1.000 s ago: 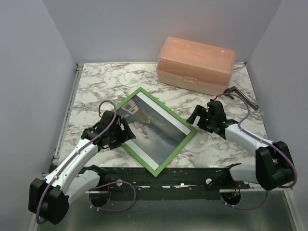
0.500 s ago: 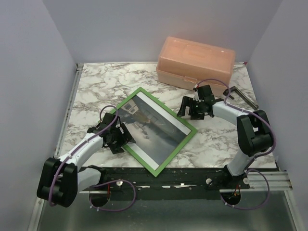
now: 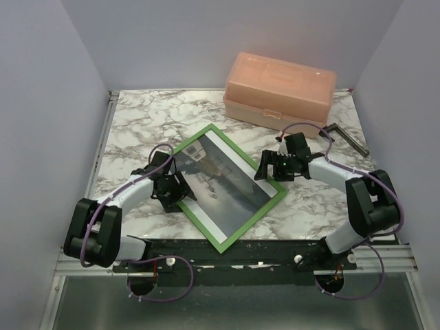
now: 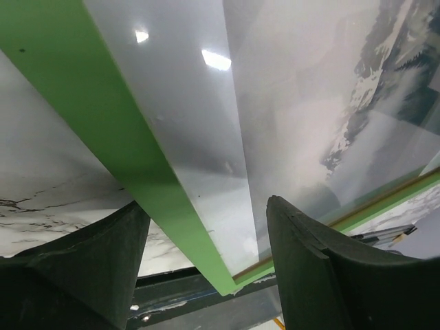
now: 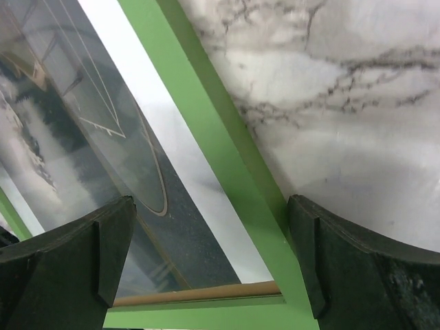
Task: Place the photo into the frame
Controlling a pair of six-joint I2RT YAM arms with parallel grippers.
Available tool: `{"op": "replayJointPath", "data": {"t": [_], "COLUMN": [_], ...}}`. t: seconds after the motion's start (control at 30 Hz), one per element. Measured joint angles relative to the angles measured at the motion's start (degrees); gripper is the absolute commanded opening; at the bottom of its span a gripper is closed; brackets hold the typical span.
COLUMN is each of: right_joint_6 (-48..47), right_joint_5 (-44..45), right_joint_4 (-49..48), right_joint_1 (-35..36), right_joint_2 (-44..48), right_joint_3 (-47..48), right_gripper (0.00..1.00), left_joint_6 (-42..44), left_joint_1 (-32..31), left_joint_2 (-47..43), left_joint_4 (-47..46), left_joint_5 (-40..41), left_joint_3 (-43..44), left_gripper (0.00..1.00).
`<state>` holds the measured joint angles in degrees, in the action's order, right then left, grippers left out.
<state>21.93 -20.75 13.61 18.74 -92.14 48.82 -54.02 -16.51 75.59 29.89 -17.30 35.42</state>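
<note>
The green frame [image 3: 240, 231] lies flat on the marble table, front face up, turned like a diamond. The photo [image 3: 221, 180], a grey misty scene with a white border, sits inside it under glass. My left gripper [image 3: 172, 190] is open at the frame's left edge. In the left wrist view its jaws [image 4: 206, 268] straddle the green rail [image 4: 103, 117] beside the photo [image 4: 309, 124]. My right gripper [image 3: 269, 169] is open at the frame's right corner. In the right wrist view its jaws [image 5: 210, 254] straddle the green rail [image 5: 227, 179] next to the photo [image 5: 82, 137].
A peach plastic box [image 3: 280, 93] stands at the back right. A dark handled tool [image 3: 347, 137] lies near the right edge. The frame's near corner overhangs the black rail [image 3: 289, 249] at the table's front edge. Grey walls close in three sides.
The left gripper has moved down at the frame's left edge, the right inward from the right side to its right corner. The frame has shifted slightly.
</note>
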Motion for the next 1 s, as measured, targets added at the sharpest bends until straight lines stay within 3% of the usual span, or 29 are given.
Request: {"op": "replayJointPath", "data": {"t": [0.47, 1.0], "right_joint_6": [3.74, 11.78], "right_joint_5": [12.50, 5.29], "right_joint_4": [8.70, 25.99], "right_joint_1": [11.43, 20.98], "right_joint_2": [8.41, 10.32], "right_joint_3": [-5.38, -6.47], "right_gripper": [1.00, 1.00], "left_joint_6": [4.76, 10.97], "left_joint_1": [0.72, -0.70], "left_joint_2": [7.54, 20.11], "left_joint_4": [6.12, 10.32], "left_joint_5": [0.07, 2.99], "left_joint_3": [6.82, 20.87], "left_gripper": [0.69, 0.69]}}
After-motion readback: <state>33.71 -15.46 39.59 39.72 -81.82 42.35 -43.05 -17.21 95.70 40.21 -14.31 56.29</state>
